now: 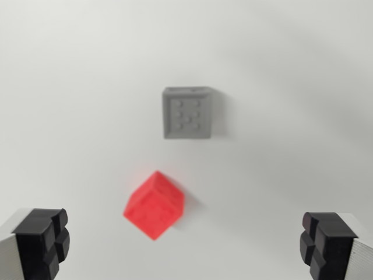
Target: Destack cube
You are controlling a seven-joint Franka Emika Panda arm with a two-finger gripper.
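Red cube (154, 205) corner-on, tilted.

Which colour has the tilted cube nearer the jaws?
Red, seen in the wrist view.

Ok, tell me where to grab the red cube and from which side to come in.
Take the red cube by two opposite flat side faces, coming straight down from above. It sits turned diagonally in the wrist view, a corner pointing down, so the wrist likely needs rotating until the fingers line up with its faces. It lies apart from the grey cube, so there is room.
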